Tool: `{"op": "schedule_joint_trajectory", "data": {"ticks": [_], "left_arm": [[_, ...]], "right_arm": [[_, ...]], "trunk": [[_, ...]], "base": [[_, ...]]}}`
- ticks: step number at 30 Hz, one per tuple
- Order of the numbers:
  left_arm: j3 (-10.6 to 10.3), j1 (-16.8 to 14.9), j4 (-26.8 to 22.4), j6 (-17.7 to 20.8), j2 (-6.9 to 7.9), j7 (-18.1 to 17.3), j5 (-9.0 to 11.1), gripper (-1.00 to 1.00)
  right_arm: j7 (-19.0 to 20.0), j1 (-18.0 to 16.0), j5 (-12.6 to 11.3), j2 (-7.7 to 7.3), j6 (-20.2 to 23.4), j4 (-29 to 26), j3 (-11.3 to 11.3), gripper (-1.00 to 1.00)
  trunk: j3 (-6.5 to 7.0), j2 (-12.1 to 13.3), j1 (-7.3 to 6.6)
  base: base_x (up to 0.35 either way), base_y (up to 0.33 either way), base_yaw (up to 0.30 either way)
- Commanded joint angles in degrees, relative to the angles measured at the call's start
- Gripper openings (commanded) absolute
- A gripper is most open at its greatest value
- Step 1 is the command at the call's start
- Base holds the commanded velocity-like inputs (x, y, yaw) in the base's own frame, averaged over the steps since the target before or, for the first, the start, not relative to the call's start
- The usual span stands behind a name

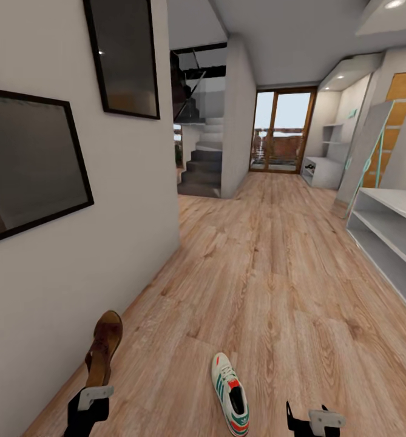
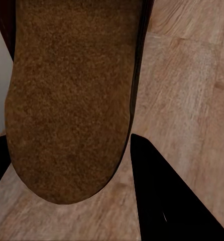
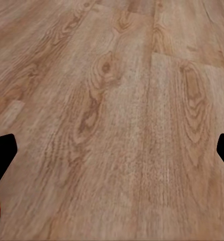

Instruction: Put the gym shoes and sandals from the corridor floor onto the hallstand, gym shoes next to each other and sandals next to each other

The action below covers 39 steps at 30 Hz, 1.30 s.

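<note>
Two dark framed pictures [image 1: 30,164] hang on the white wall [image 1: 63,285] at the corridor's left side, the second frame [image 1: 124,57] higher and further along. Past the wall's corner a dark staircase [image 1: 203,167] climbs (its upper steps paler). A wood-framed glass door [image 1: 283,130] closes the corridor's far end.

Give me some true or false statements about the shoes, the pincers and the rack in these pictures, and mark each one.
1. The left pincer holds a brown sandal. True.
2. A gym shoe lies on the corridor floor. True.
3. The right pincer grips the gym shoe. False: it is open over bare floor, beside the shoe.
4. The sandal rests on the hallstand. False: it is held up by the left wall, across the corridor from the hallstand.
5. A sneaker sits on the hallstand shelves. False: none shows on the visible shelves.
</note>
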Motion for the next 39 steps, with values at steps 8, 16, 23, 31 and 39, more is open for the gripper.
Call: {"op": "schedule_joint_trajectory", "data": {"ticks": [8, 16, 23, 31, 39], "left_arm": [[0.1, -5.8, -2.5, 3.7, -2.95, -0.9, -0.9, -1.0], [-4.8, -19.2, -3.8, 21.5, -7.07, -3.2, -1.2, -1.0], [-13.8, -21.4, -5.0, 24.7, -8.02, -3.1, -1.0, -1.0], [-14.4, -21.4, -5.2, 24.7, -8.34, -3.1, -1.1, -1.0], [-14.4, -21.3, -7.0, 24.8, -8.65, -3.2, -1.1, -1.0]], "right_arm": [[-0.3, -0.1, 0.0, 4.11, 4.2, -2.5, 0.6, 1.0], [-0.2, -1.3, -0.1, 5.79, 30.5, -17.6, 0.6, 1.0], [-0.2, -1.4, -0.2, 6.32, 32.8, -19.5, 0.8, 1.0], [-0.2, -1.4, -0.2, 6.33, 32.9, -19.0, 0.8, 1.0], [-0.2, -1.4, -0.2, 6.33, 32.9, -18.6, 0.7, 1.0]], "trunk": [[-0.08, 0.0, -0.01], [-0.08, 0.0, -0.01], [-0.12, 0.0, -0.01], [-0.57, 0.0, -0.01], [-1.34, 0.0, 0.04]], "base": [[0.002, 0.0, 0.007], [0.0, 0.0, 0.0], [0.107, 0.0, 0.006], [0.09, 0.0, 0.14], [0.006, 0.0, 0.093]]}}
